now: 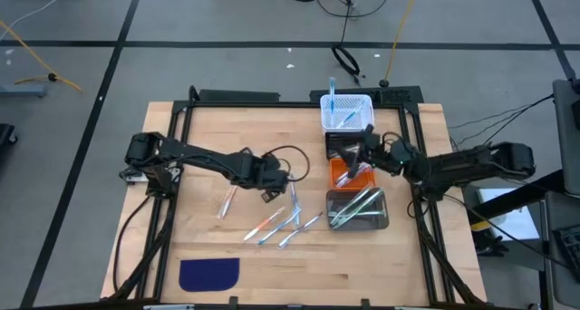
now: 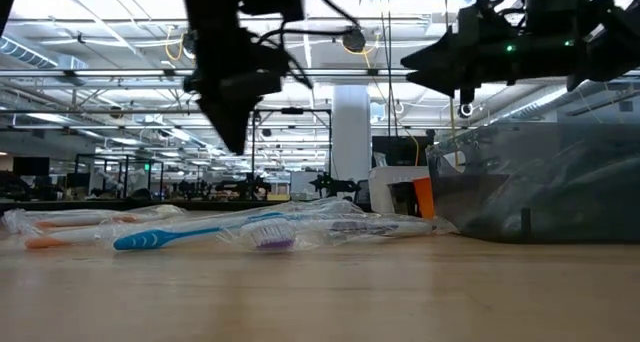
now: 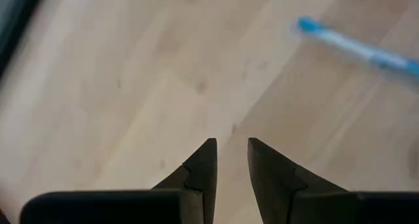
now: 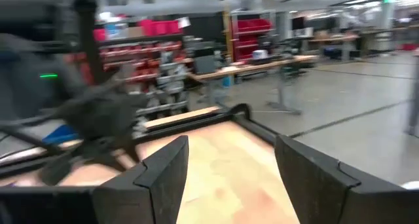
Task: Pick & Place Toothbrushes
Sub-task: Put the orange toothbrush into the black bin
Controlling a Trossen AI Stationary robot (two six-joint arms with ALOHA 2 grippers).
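Observation:
Several toothbrushes [image 1: 272,224] in clear wrappers lie loose on the wooden table; in the low view one is blue [image 2: 190,237] and one orange [image 2: 75,241]. More sit in the white bin [image 1: 347,111], and green ones in the clear bin [image 1: 358,208]. My left gripper [image 1: 276,179] [image 3: 230,144] hovers over bare wood just beyond the loose brushes, open by a narrow gap and holding nothing; a blue toothbrush [image 3: 360,48] lies ahead of it. My right gripper [image 1: 365,152] [image 4: 232,145] is partly open and empty, held level above the orange bin [image 1: 349,172].
A row of bins stands at the table's right: white, black [image 1: 343,144], orange, then clear. A dark blue cloth patch [image 1: 208,274] lies near the near-left corner. A black frame [image 1: 181,120] runs along the table's edges. Bare wood lies between the loose brushes and the cloth.

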